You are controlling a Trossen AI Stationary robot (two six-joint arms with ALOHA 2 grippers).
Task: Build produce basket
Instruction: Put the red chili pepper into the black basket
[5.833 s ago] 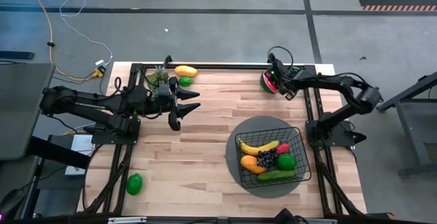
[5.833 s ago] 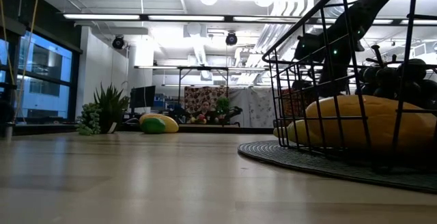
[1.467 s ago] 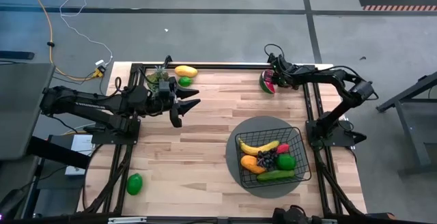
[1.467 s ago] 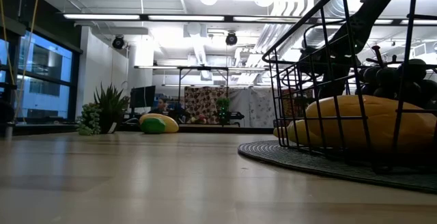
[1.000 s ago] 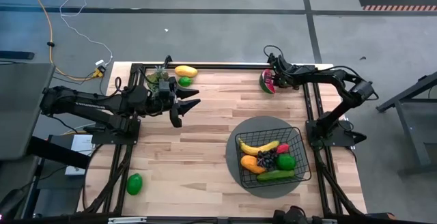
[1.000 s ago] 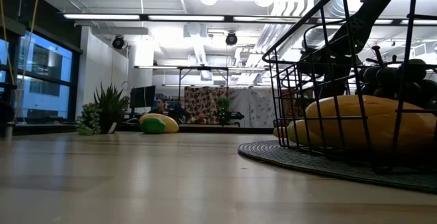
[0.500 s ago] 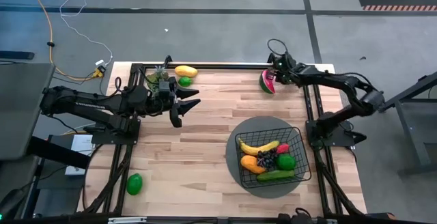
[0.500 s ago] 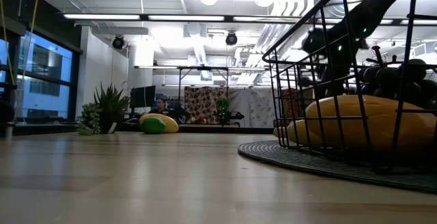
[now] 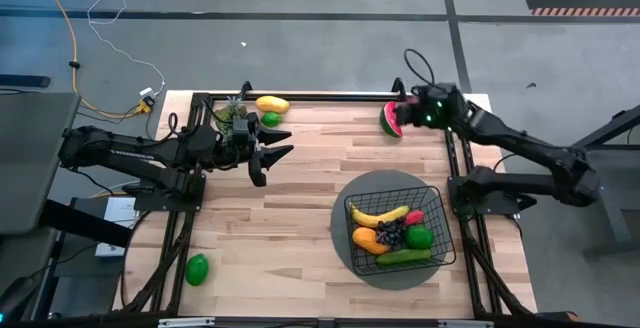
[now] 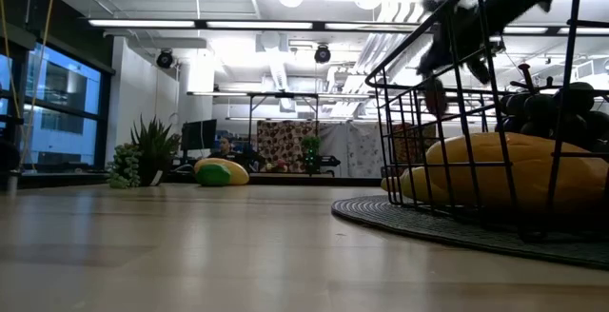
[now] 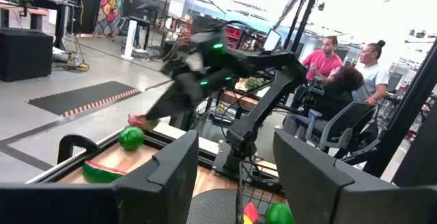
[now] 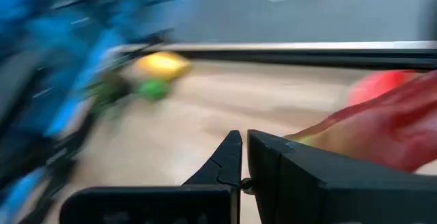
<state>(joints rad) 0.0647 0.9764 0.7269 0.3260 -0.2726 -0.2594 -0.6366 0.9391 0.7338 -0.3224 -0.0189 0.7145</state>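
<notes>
Your right gripper (image 9: 412, 116) sits clenched on a reddish item just beside the watermelon slice (image 9: 390, 121) at the desk's far right corner; the slice lies toward the left arm's side. Left gripper (image 9: 272, 154) half-open, empty, far. Basket (image 9: 397, 233) near-right.

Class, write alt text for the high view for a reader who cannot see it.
Seen from above, the right gripper, fingers shut, is beside a watermelon slice at the wooden table's far edge. A black wire basket on a round grey mat holds produce, and the left gripper waits open near the table's left side.
</notes>
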